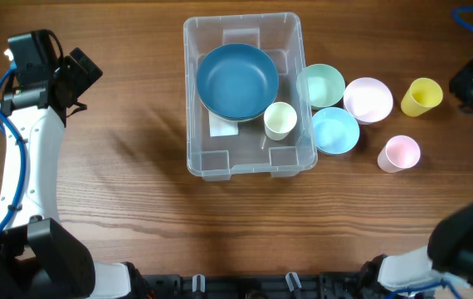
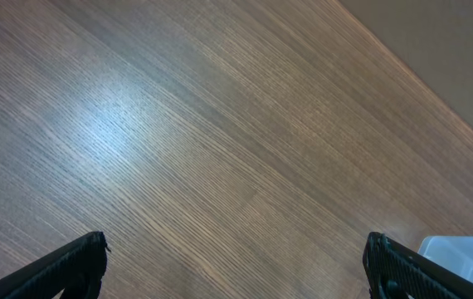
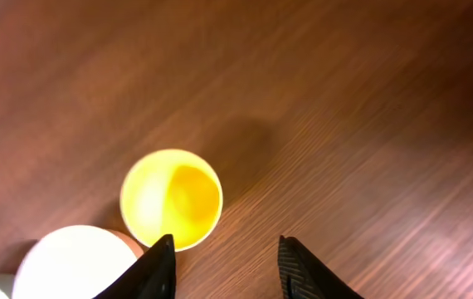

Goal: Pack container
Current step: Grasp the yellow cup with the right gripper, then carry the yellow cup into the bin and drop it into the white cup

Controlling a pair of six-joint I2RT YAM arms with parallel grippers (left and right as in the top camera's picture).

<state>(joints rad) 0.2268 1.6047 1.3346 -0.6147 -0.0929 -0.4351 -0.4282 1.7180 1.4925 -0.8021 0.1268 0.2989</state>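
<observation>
The container (image 1: 190,91) stands at bench (image 1: 120,191) centre, to the left of the right end effector (image 3: 225,247), which is parted, empty and just beside the yellow cup (image 3: 171,199); the left end effector (image 2: 235,249), spread wide, lies well apart on the container's opposite side.

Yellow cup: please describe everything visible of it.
The yellow cup is a plain round cup, plastic by its look, empty and upright, mouth up. It stands on the table at the right end of the row, beside the pink bowl; contact there is unclear. The open right gripper does not touch it.
</observation>
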